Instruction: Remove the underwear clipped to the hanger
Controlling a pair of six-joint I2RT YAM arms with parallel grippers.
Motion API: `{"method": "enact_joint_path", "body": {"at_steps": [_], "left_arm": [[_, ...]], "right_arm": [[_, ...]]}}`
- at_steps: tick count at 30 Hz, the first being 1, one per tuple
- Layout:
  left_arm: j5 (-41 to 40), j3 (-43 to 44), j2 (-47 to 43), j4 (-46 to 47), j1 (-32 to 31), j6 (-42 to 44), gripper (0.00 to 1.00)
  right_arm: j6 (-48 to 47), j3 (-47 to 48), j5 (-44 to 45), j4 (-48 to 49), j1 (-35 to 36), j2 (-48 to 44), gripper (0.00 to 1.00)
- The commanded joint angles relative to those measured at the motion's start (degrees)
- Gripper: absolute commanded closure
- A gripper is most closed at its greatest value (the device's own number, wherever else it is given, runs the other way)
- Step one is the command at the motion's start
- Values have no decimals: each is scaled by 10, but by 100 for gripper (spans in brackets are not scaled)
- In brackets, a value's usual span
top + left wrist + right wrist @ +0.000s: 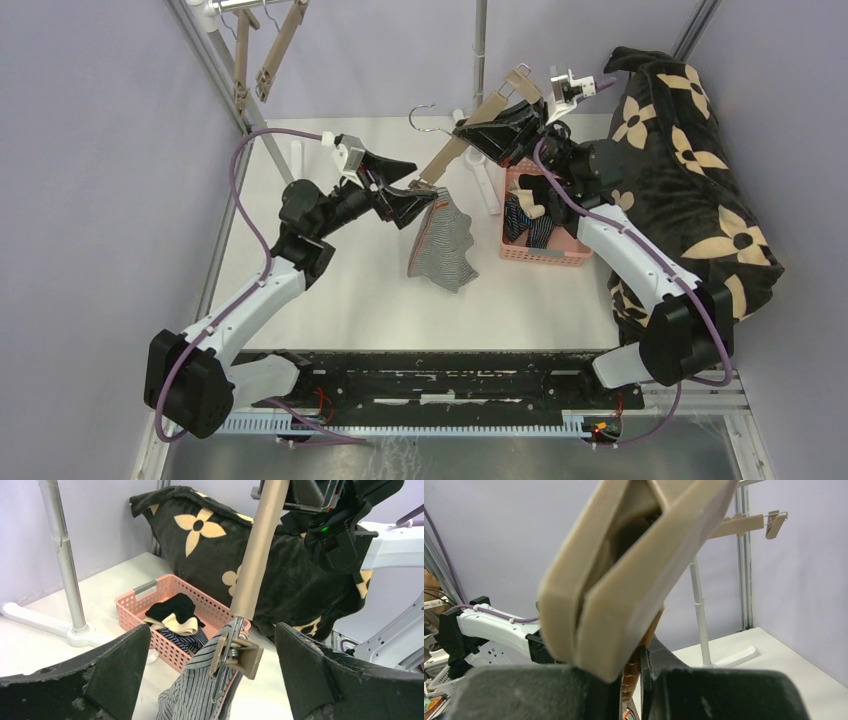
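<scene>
The grey-and-white striped underwear hangs from the lower clip of a tan hanger; the cloth also shows in the left wrist view. My left gripper is open, its jaws on either side of that clip without touching it. My right gripper is shut on the hanger's upper part and holds it tilted above the table; the right wrist view is filled by the hanger's other clip. The black pair and the navy striped pair lie in the pink basket.
The pink basket stands right of centre. The big black blanket with tan flowers is heaped along the right side. A rack pole and its white foot stand at the back, and another hanger hangs at the upper left.
</scene>
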Motion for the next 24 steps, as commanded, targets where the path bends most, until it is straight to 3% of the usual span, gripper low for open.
{"method": "enact_joint_path", "body": {"at_steps": [1, 5, 6, 8, 9, 10, 11, 13, 14, 16, 24], "left_arm": [[-3, -5, -3, -3, -2, 36, 9], [2, -6, -3, 6, -2, 31, 71], [2, -6, -4, 7, -2, 31, 82], [5, -5, -8, 10, -2, 31, 94], [6, -4, -10, 11, -2, 30, 95], [6, -3, -14, 9, -2, 29, 92], [7, 0, -17, 6, -2, 29, 83], [7, 9, -25, -6, -2, 29, 54], [8, 13, -28, -10, -2, 29, 46], [13, 24, -33, -18, -2, 35, 41], [25, 86, -10, -55, -2, 69, 41]], "right_arm": [[-1, 20, 1, 25, -2, -27, 99], [-11, 15, 6, 14, -2, -31, 99], [-11, 14, 7, 11, -2, -30, 99], [-10, 11, 8, 11, -2, -28, 99], [-10, 10, 8, 11, -2, -28, 99], [-10, 9, 7, 12, -2, -28, 99], [-9, 9, 7, 12, -2, -27, 99], [-10, 9, 6, 12, -2, -28, 99], [-11, 10, 6, 11, -2, -28, 99], [-11, 12, 5, 10, -2, -28, 99], [5, 12, 2, 22, -2, -29, 99]]}}
